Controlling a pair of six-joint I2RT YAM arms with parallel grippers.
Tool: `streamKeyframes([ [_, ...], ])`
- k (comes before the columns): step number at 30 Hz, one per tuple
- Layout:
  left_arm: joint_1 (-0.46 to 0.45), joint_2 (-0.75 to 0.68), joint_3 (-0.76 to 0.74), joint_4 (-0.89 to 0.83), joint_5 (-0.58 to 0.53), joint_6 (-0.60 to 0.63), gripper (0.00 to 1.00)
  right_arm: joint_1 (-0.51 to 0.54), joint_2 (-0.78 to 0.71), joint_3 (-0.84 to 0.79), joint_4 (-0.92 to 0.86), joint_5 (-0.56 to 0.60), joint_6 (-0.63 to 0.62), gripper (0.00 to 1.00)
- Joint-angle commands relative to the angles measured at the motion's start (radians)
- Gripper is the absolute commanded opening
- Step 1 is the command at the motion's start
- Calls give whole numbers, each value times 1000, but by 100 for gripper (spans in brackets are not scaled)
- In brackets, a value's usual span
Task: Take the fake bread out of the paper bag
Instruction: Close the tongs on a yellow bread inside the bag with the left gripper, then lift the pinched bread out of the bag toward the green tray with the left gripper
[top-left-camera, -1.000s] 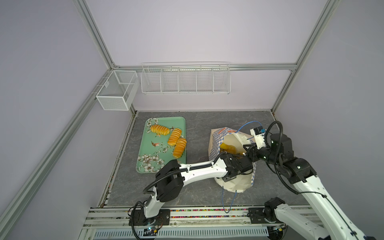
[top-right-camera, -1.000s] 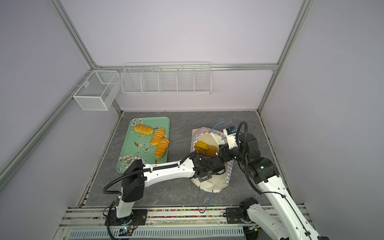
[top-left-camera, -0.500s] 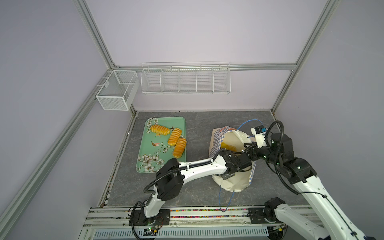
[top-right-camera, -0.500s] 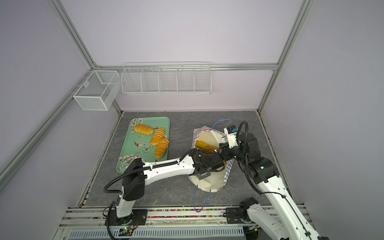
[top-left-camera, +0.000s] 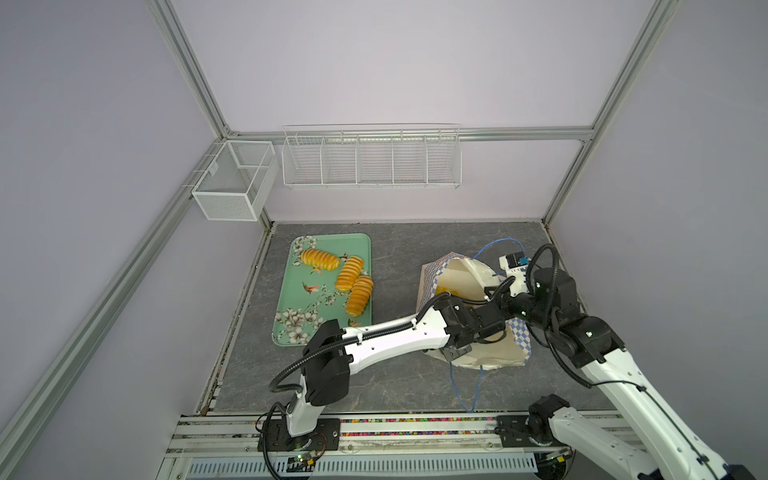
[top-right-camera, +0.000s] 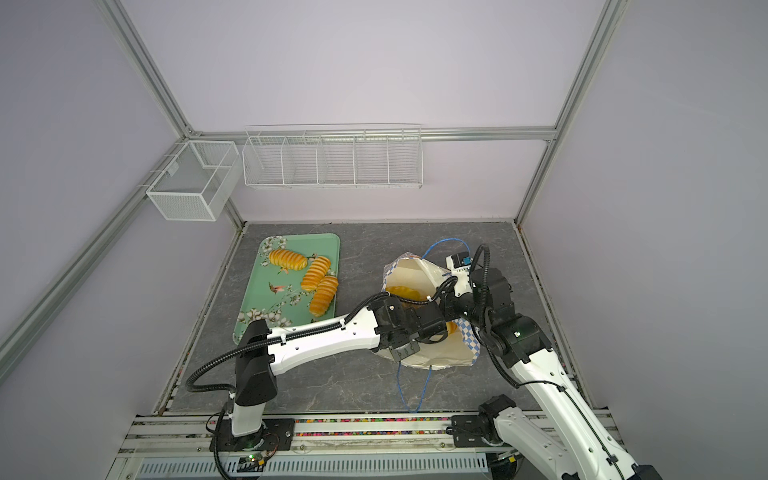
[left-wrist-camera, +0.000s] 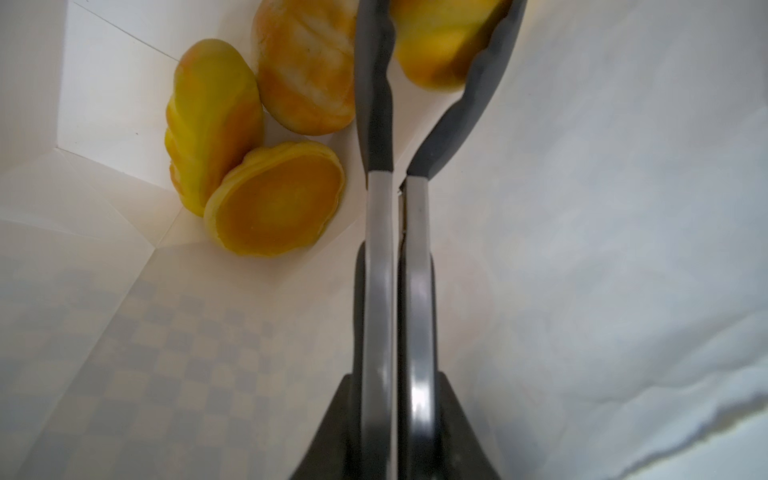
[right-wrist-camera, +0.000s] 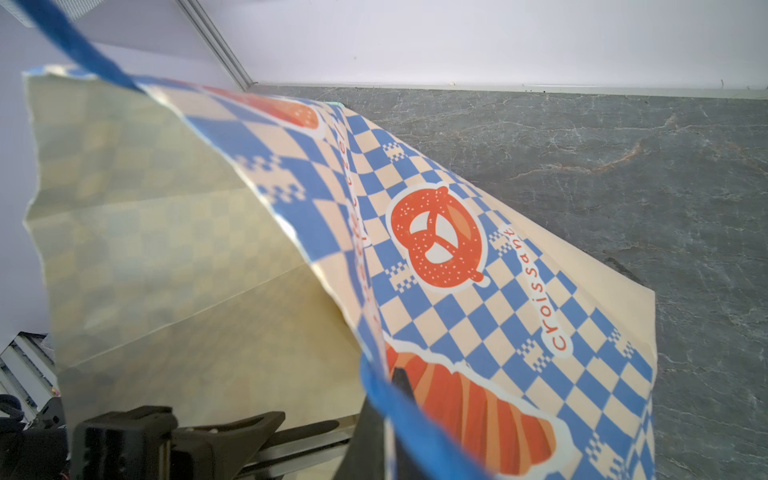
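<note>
Well, we see the paper bag (top-left-camera: 465, 272) sitting on the gray worktop (top-left-camera: 395, 257), to the right of the green tray (top-left-camera: 354, 247) and apart from it. Its mouth is wide open and we can look down into it. The left arm reaches in from the side, so the left hand (left-wrist-camera: 395, 291) is at the mouth of the bag. That hand is squeezed tight on a pair of tongs (left-wrist-camera: 378, 208); the two silver arms of the tongs are pressed almost together. At the far end the gray tips of the tongs pinch one piece of the fake bread (left-wrist-camera: 436, 45), a yellow-orange bun, near the bag's bottom. Three more pieces lie loose in the bag just beside it: a pale striped bun (left-wrist-camera: 307, 70), a long ribbed loaf (left-wrist-camera: 212, 129) leaning in the corner, and a round flat one (left-wrist-camera: 278, 199) resting against that loaf.

The right hand (top-right-camera: 448, 306) is closed on the bag's rim on the right side. In the right wrist view we see the blue and white checks on the outside, with a red pretzel picture (right-wrist-camera: 440, 237), and a blue cord handle (right-wrist-camera: 79, 43) crossing in front. Another cord handle (top-left-camera: 467, 409) hangs down onto the worktop at the front.

Three long ribbed loaves (top-left-camera: 349, 273) lie on the tray, close together; the two nearer ones touch.
</note>
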Motion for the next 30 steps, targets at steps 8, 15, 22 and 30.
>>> streamKeyframes([
  [8, -9, 166, 329, -260, -39, -106, 0, 24, -74, -120, 138, -56, 24, 7],
  [15, -12, 152, 423, -351, -36, -126, 0, 38, -189, -222, 244, 60, 46, 7],
  [22, -25, 117, 450, -375, -46, -128, 0, 40, -163, -211, 243, 99, 36, 7],
  [30, -51, -45, 275, -309, -77, -133, 0, 37, -130, -141, 184, 162, 22, 7],
])
